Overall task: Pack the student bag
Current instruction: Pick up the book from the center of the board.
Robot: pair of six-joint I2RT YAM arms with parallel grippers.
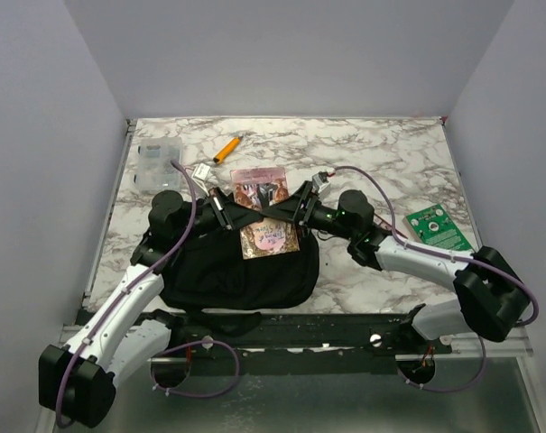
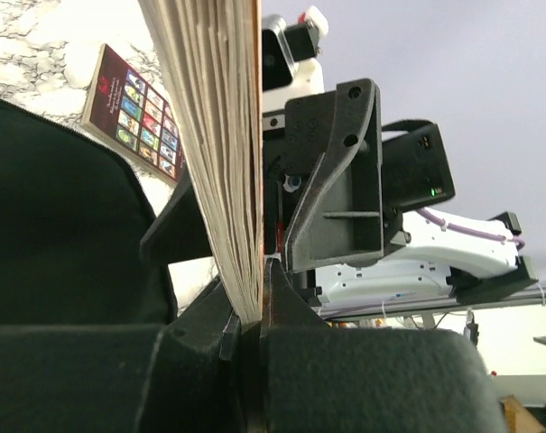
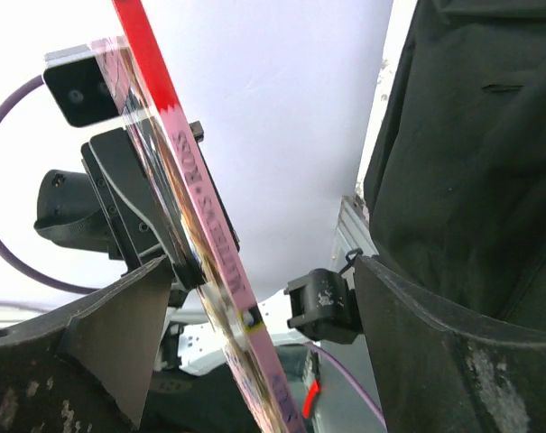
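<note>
The student bag [image 1: 236, 271] lies flat in the middle, a big black fabric pack, and fills the right side of the right wrist view [image 3: 471, 135]. Over its far edge hangs a paperback book [image 1: 269, 238] with a pink spine [image 3: 205, 225]. My left gripper [image 1: 226, 216] is shut on the book's page edge [image 2: 223, 162], its fingertips [image 2: 248, 316] pinching the pages. My right gripper [image 1: 301, 212] is at the book's other side, jaws wide open [image 3: 263, 266]; the spine stands between them, near the left finger, not clamped.
A second book with a dark illustrated cover [image 1: 259, 185] lies on the marble table just beyond the bag. Farther back are an orange marker [image 1: 226, 149] and a clear plastic box [image 1: 157, 161]. A green book lies right.
</note>
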